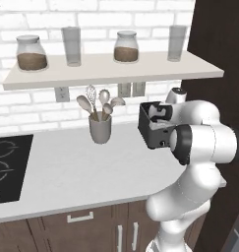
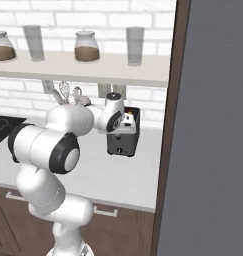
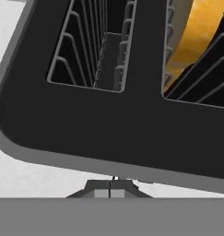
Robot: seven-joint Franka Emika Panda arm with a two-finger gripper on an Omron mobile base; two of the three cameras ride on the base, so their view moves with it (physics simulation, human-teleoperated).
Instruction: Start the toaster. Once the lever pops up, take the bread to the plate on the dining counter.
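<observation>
The black toaster [image 1: 151, 136] [image 2: 124, 139] stands on the white worktop near the wall, beside a dark tall panel. In the hand view I look down on the toaster's top [image 3: 109, 124] and its two slots. The left slot holds nothing; the bread [image 3: 196, 39] stands in the right one and looks golden orange. My gripper [image 3: 109, 190] is shut with nothing between its fingertips, and it sits just past the toaster's near end edge. The hand [image 2: 116, 111] hovers over the toaster's top. The lever is hidden. The plate and the dining counter are out of view.
A grey utensil cup [image 1: 100, 129] stands left of the toaster. A black cooktop [image 1: 5, 167] lies at the far left of the worktop. A shelf [image 1: 111, 69] with jars and glasses hangs above. The dark tall panel [image 2: 213, 125] closes off the right side.
</observation>
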